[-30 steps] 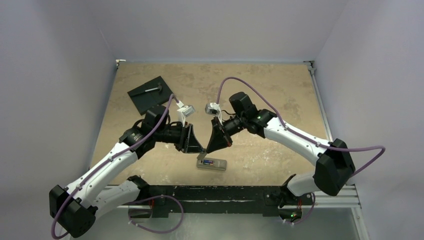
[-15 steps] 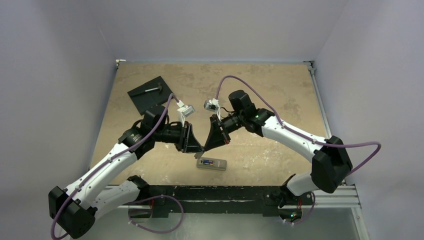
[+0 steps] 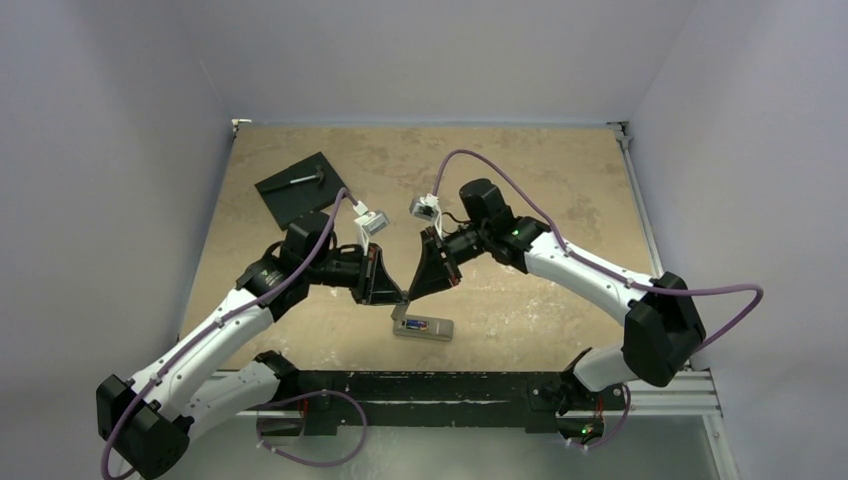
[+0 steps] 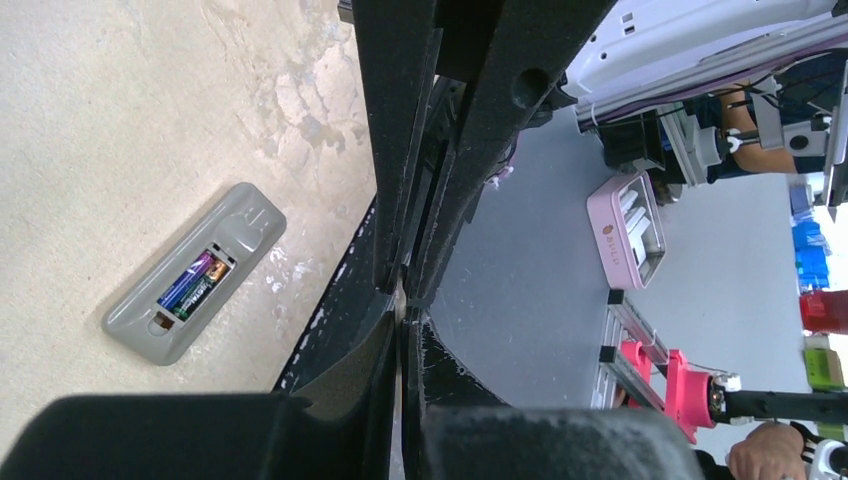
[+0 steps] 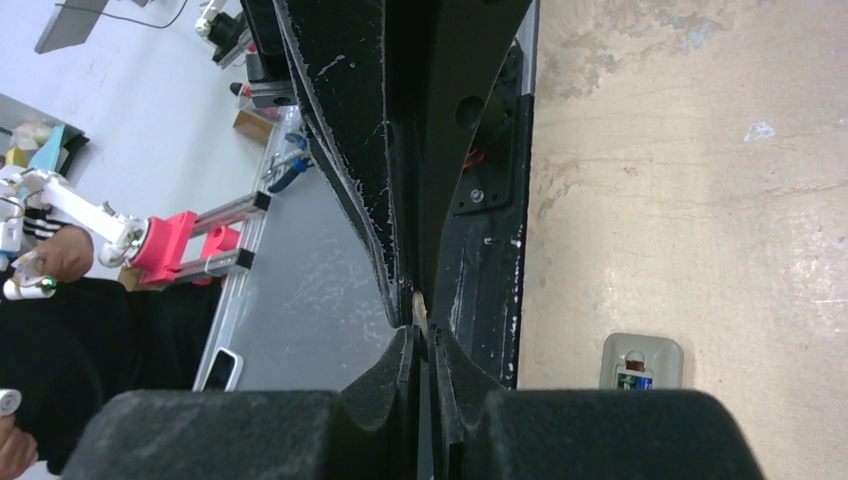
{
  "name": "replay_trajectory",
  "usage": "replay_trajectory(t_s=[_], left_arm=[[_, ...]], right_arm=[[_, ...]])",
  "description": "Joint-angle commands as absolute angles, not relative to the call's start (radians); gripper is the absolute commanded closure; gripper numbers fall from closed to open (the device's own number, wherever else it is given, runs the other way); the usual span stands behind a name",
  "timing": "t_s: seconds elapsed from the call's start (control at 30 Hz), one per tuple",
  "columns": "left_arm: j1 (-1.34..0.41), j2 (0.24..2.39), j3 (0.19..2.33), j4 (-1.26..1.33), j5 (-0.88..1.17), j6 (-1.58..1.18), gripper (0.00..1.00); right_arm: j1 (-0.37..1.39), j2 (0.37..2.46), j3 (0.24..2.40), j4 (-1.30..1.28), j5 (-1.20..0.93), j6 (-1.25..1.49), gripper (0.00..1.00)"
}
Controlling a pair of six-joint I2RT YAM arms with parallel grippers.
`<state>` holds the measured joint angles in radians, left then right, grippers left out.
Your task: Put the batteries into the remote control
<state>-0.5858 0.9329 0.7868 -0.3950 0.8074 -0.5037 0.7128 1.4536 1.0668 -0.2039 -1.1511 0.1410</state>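
Observation:
The remote control (image 3: pixel 423 327) lies grey back up near the table's front edge. Its recess is uncovered, with both batteries (image 4: pixel 193 284) in it, one purple, one gold-dark. It also shows in the left wrist view (image 4: pixel 245 218) and in the right wrist view (image 5: pixel 642 357). My left gripper (image 3: pixel 399 297) and right gripper (image 3: pixel 413 294) meet tip to tip just above the remote's left end. Each is shut on the same thin pale piece (image 5: pixel 419 304), seen edge on. In the left wrist view my left gripper (image 4: pixel 403 303) faces the right gripper's black fingers (image 4: pixel 470 150).
A black square slab (image 3: pixel 297 187) lies at the back left with a small grey hammer-like tool (image 3: pixel 305 180) on it. The black rail (image 3: pixel 450 385) runs along the near edge below the remote. Off the table are a pink case (image 4: pixel 627 228) and a person's hand.
Both grippers, still tip to tip, have barely moved. The remote and batteries have not moved.

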Motion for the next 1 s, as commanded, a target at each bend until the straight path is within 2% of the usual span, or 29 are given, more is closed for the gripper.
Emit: replay_trajectory(t_s=[0.0,0.1,0.13,0.17,0.4,0.63,0.8,0.87,0.97], left_arm=[[-0.592,0.898,0.766,-0.350,0.771,-0.499,1.00],[-0.591,0.883,0.759,-0.332,0.740,-0.527,1.00],[-0.592,0.878,0.751,-0.320,0.729,-0.543,1.00],[-0.592,0.871,0.744,-0.307,0.713,-0.561,1.00],[-0.592,0.831,0.678,-0.212,0.613,-0.675,1.00],[-0.591,0.811,0.608,-0.079,0.518,-0.834,1.00],[-0.591,0.793,0.566,-0.016,0.458,-0.915,1.00],[-0.591,0.787,0.557,-0.015,0.437,-0.934,1.00],[-0.591,0.783,0.535,0.030,0.408,-0.960,1.00]], right_arm=[[0.701,1.404,1.044,-0.149,-1.106,0.143,0.83],[0.676,1.367,1.009,-0.131,-1.057,0.165,0.73],[0.666,1.353,0.996,-0.122,-1.043,0.177,0.66],[0.655,1.337,0.979,-0.108,-1.027,0.185,0.64],[0.600,1.171,0.827,0.038,-0.933,0.303,0.61],[0.583,1.062,0.734,0.043,-0.834,0.394,0.60],[0.581,0.936,0.623,0.062,-0.646,0.510,0.48],[0.581,0.909,0.574,0.072,-0.648,0.557,0.49],[0.582,0.889,0.475,0.125,-0.650,0.650,0.58]])
